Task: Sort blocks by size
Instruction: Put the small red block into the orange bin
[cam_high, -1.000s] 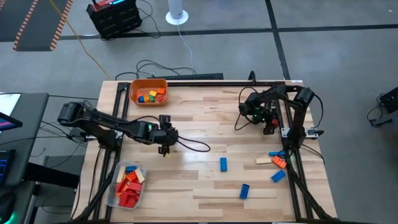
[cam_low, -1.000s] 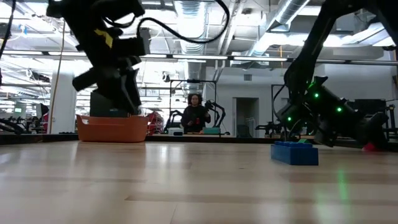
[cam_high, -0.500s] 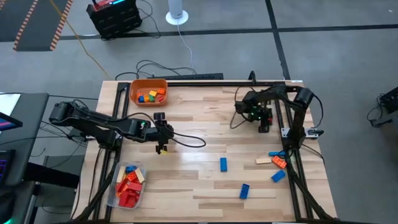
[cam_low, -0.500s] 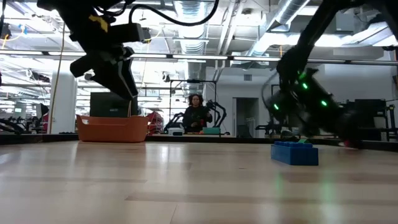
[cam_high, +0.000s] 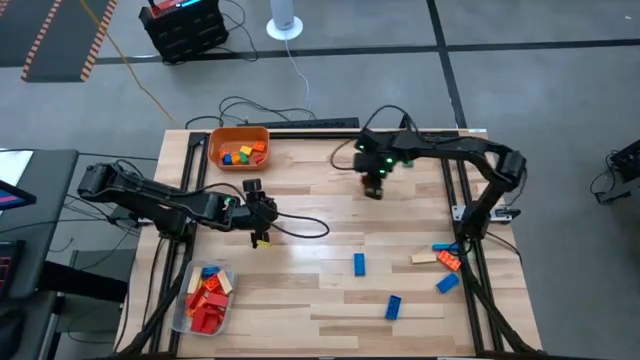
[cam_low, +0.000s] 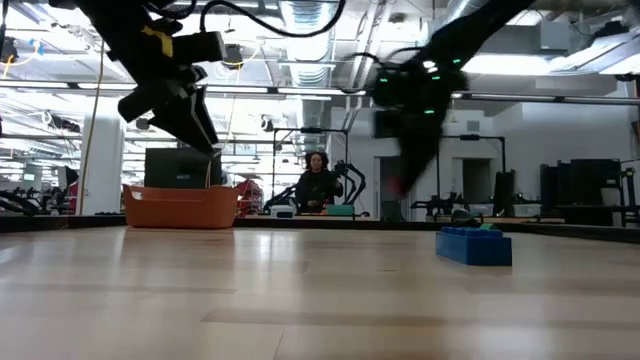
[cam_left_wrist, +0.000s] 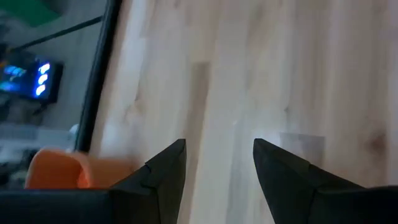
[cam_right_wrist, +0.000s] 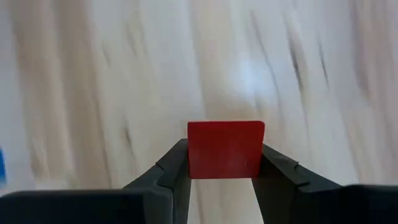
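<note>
A red block sits between the fingers of my right gripper, which hangs over the far middle of the table. My left gripper hovers over the table's left half, open, with bare wood between its fingers. Loose blocks lie flat on the wood: two blue ones near the middle, and a blue, tan and orange cluster by the right edge. In the low view a blue block lies on the table. My right gripper pinches the red block by two opposite sides between its two fingers. The fingers come from above, pointing steeply down. The block is lifted clear of the table, with its flat face toward the wrist camera.
An orange bin with a few coloured blocks stands at the far left corner. A clear tub with mostly red and orange blocks stands at the near left. Black frame rails run along both side edges. A person stands in the room beyond the table.
My right gripper has swung from beside the right rail toward the table's far middle, rising and tipping to point more steeply down. The red block that lay by it has gone up with it. My left gripper has risen a little.
</note>
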